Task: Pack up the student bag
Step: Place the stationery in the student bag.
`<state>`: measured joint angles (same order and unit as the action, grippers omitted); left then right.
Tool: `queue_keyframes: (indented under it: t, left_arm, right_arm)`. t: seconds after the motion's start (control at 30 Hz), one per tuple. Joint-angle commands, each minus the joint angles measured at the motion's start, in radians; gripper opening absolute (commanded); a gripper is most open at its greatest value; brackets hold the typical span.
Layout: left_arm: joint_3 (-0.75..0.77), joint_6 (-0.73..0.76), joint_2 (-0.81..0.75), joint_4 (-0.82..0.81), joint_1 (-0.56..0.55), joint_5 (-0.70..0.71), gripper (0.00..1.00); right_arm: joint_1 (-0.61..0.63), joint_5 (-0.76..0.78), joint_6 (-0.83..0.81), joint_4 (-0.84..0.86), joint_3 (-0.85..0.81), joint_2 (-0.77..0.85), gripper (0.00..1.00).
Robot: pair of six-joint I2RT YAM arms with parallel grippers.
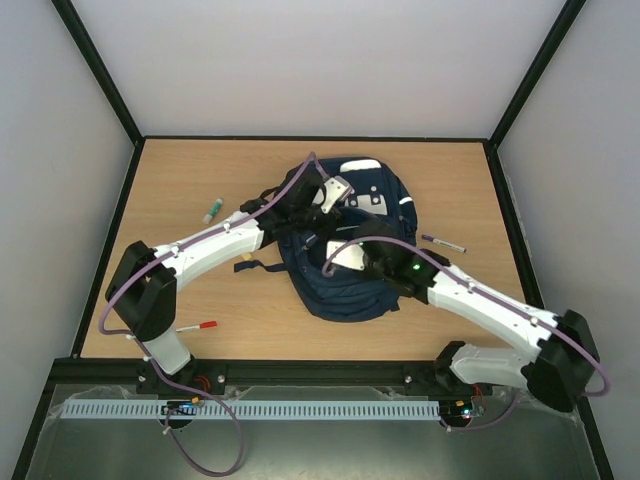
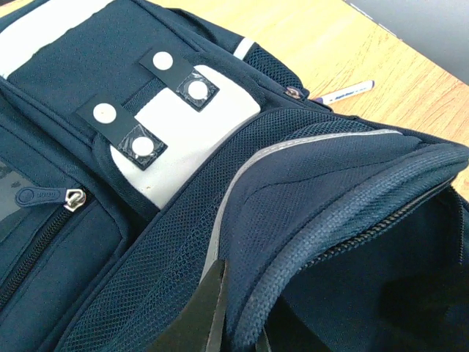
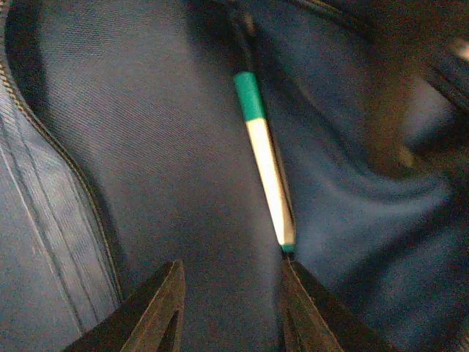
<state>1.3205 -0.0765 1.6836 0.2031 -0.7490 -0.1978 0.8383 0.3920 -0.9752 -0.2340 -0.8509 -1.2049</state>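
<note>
Mid-counter [image 1: 260,320], the left hand [image 2: 238,308] is pinching the rim of the student bag [image 1: 345,290]. Inside, the right hand [image 3: 231,268] is gaping empty, a pen [image 3: 267,176] pointing straight ahead.

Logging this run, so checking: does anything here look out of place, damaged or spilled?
Nothing damaged or spilled. Some items lie loose on the table outside the student bag: a purple-capped pen to its right, a green-capped marker and a red-capped pen to its left. A green-and-white pen lies inside.
</note>
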Motion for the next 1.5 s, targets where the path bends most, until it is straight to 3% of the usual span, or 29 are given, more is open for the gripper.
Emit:
queue_keyframes:
  t: [0.0,0.2,0.33,0.5,0.63,0.7,0.97,1.2,1.47]
  left_arm:
    - [0.007,-0.027,-0.049,-0.088,0.022,-0.010,0.04]
    - [0.023,-0.052,-0.024,-0.072,0.031,-0.032,0.04]
    - [0.024,-0.061,-0.024,-0.071,0.033,-0.038,0.05]
    - [0.035,-0.064,-0.021,-0.058,0.033,-0.052,0.06]
    - [0.033,-0.071,-0.030,-0.059,0.033,-0.066,0.06]
    - [0.033,-0.071,-0.033,-0.060,0.033,-0.076,0.06]
    - [0.038,-0.052,-0.039,-0.051,0.034,-0.127,0.06]
    - [0.043,-0.051,-0.039,-0.044,0.034,-0.139,0.05]
    - [0.049,-0.059,-0.038,-0.040,0.048,-0.148,0.06]
  right_arm:
    - [-0.086,-0.160,0.191,-0.164,-0.038,0.107,0.35]
    - [-0.330,-0.382,0.330,-0.244,-0.007,0.230,0.34]
    - [-0.525,-0.491,0.361,-0.312,0.009,0.227,0.36]
    - [-0.811,-0.698,0.307,-0.458,-0.065,0.062,0.43]
    - [-0.958,-0.724,0.258,-0.540,-0.160,-0.142,0.59]
    - [-1.011,-0.722,0.247,-0.564,-0.229,-0.237,0.61]
    - [-1.068,-0.580,0.119,-0.526,-0.454,-0.504,0.59]
    - [-1.068,-0.450,0.040,-0.544,-0.611,-0.735,0.53]
    - [-1.052,-0.434,0.027,-0.557,-0.656,-0.839,0.50]
